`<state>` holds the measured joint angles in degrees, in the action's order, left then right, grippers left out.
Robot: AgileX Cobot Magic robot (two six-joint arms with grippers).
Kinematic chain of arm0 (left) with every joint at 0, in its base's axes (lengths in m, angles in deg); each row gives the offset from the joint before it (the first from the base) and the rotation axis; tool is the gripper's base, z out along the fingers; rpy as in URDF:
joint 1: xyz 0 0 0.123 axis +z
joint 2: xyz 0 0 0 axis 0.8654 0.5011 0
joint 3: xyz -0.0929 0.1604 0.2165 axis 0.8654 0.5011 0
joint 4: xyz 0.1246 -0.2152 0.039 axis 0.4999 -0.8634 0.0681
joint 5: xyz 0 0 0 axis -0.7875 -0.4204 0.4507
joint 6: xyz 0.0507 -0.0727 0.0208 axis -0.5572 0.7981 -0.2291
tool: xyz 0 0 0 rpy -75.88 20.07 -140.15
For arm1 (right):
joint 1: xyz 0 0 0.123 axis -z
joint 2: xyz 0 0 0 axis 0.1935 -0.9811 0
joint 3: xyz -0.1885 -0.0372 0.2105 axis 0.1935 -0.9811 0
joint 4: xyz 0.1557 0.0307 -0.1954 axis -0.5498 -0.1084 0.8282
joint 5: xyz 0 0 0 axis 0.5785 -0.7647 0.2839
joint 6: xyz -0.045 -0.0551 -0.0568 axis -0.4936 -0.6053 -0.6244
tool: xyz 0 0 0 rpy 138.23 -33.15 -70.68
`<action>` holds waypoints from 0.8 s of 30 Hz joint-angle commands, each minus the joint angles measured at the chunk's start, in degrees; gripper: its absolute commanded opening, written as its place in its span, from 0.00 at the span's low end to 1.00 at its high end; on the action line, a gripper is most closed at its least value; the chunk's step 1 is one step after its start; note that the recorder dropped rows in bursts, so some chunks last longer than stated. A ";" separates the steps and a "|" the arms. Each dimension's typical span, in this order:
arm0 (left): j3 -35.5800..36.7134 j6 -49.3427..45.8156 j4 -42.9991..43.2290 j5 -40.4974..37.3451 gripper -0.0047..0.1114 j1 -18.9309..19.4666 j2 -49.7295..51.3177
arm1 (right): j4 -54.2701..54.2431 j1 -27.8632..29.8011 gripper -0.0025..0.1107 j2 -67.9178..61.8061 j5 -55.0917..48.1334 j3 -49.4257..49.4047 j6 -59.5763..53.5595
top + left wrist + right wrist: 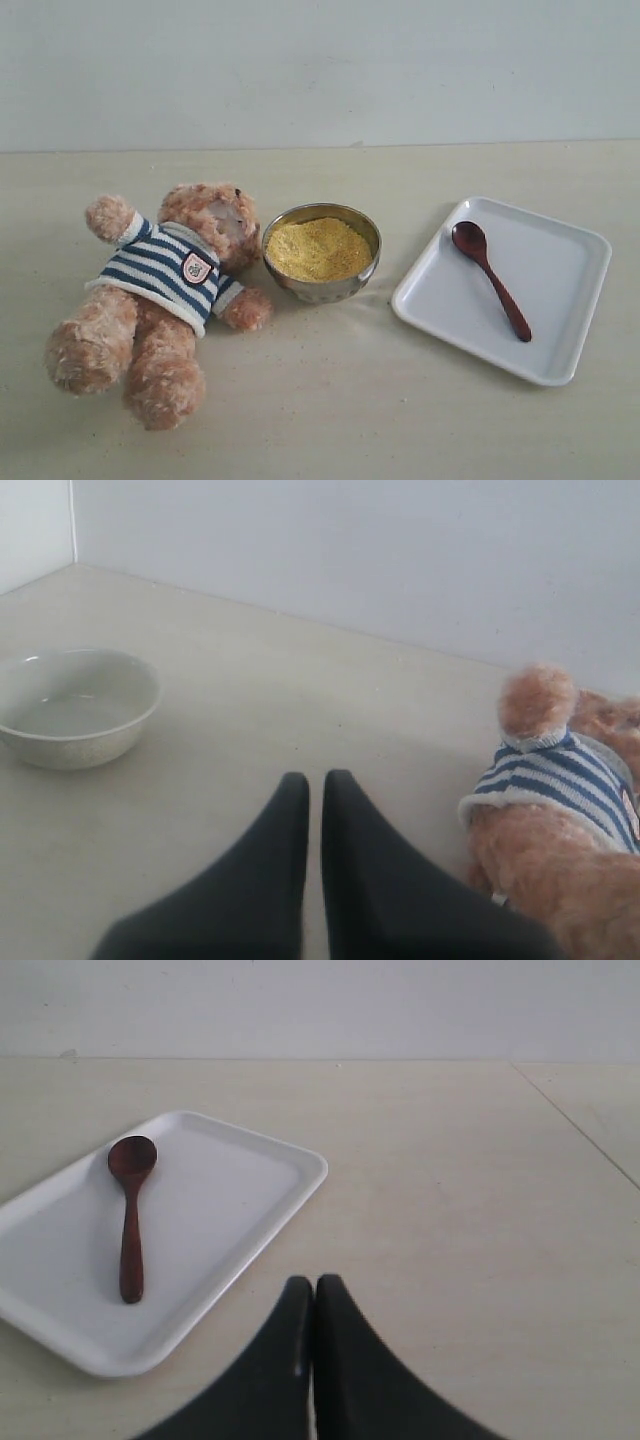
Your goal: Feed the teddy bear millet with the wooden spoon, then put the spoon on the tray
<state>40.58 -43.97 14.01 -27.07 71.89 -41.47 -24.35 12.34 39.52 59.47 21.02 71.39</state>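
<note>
- Right of centre in the exterior view: small dark reddish-brown glossy wooden spoon (490,279) lying flat inside the flat white rectangular tray (565,350), oval bowl toward the upper left, slim handle toward the lower right.
- Centre frame: small round shiny steel bowl (322,288) heaped with fine yellow millet (318,249), just beside the fuzzy light-brown teddy bear in the navy-and-white striped shirt (165,290), sprawled on its back at lower left.
- Left gripper (313,777) pinched together, holding nothing; pale ceramic bowl (75,706) well apart at left of that view.
- Right gripper (314,1282) likewise closed and empty, near the tray's corner.
- Risk: glossy thin handle lying flush on the tray, likely to slide or skitter under closing fingers.
- Risk: tray shoved if the approach clips its low rim.
- Risk: heaped grains spilling over the edge on a deep scoop.
- Risk: loaded spoon tipping on the way to the bear's muzzle, which faces upward beside the bowl.
</note>
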 commanded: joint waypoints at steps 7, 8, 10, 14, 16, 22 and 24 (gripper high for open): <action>-0.02 -0.42 2.00 -0.51 0.08 -0.49 -0.17 | 0.42 0.42 0.03 0.29 0.11 0.07 -0.14; -0.02 -0.32 7.00 -1.04 0.08 -0.49 -0.17 | 0.42 0.42 0.03 0.29 0.11 0.07 -0.14; -0.02 0.90 15.17 -0.46 0.08 -0.49 -0.17 | 0.42 0.42 0.03 0.29 0.11 0.07 -0.14; -0.02 3.97 19.92 10.39 0.08 -0.59 -0.17 | 0.42 0.42 0.03 0.29 0.11 0.07 -0.14; -0.02 7.28 19.92 11.47 0.08 -0.91 -0.17 | 0.42 0.42 0.03 0.29 0.11 0.07 -0.14; -0.02 13.31 20.79 9.46 0.08 -4.10 -0.17 | 0.42 0.42 0.03 0.29 0.11 0.07 -0.14; -0.02 11.67 21.28 7.53 0.08 -4.85 -0.17 | 0.42 0.42 0.03 0.29 0.11 0.07 -0.14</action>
<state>40.58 -32.17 34.31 -17.55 68.23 -41.47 -24.35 12.34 39.52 59.37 21.02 71.39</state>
